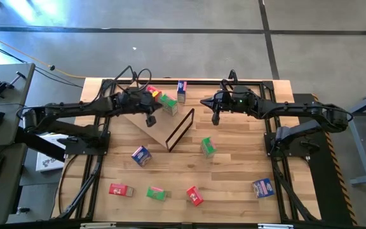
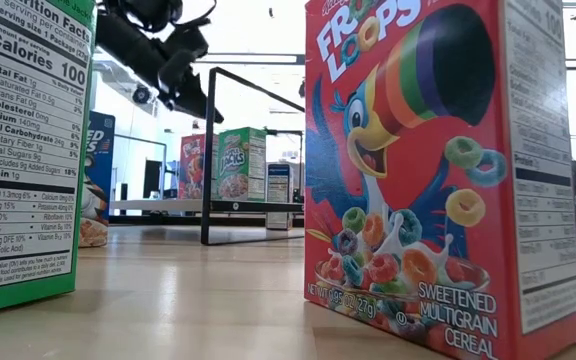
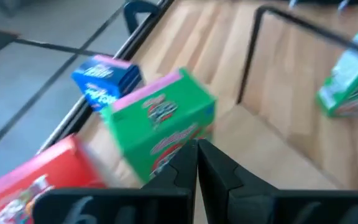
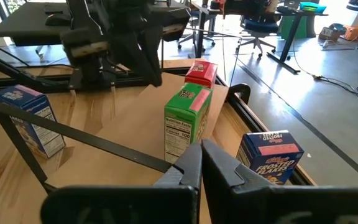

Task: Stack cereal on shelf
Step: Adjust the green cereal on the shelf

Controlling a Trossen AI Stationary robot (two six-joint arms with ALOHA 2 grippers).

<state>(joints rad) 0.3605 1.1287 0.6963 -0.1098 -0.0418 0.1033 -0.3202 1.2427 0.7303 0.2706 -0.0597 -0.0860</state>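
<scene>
Above the shelf, left gripper: the left gripper [image 1: 151, 119] is hanging over the plywood panel with its fingers pressed together and nothing between them; the green box [image 3: 160, 121] is standing just ahead of the closed tips, the red box [image 3: 36, 183] to one side of them.
Right gripper: the right gripper [image 1: 215, 118] is hovering past the frame end of the shelf, fingers likewise meeting and carrying nothing; in its wrist view the same green box [image 4: 186, 121] is sitting straight ahead of the tips, beyond the frame bar.
Shelf: the shelf [image 1: 161, 127] is lying tilted across the far half of the table, its dark frame [image 1: 180, 129] standing upright at the end nearer the right gripper, probably to act as a backstop.
Boxes on shelf: the green and red boxes are resting upright, side by side, near the far edge, judged to be already stacked.
Blue box: the blue box [image 1: 182, 91] is standing off the panel, beside the table rail [image 1: 189, 83], beyond both sets of closed fingers.
Loose cereal: the remaining boxes [image 1: 156, 193] are lying scattered on the tabletop [image 1: 234, 184], well apart from either gripper, so most of the task is judged still to be outstanding.
Next move: either gripper is needing to part its fingers before any pickup.
</scene>
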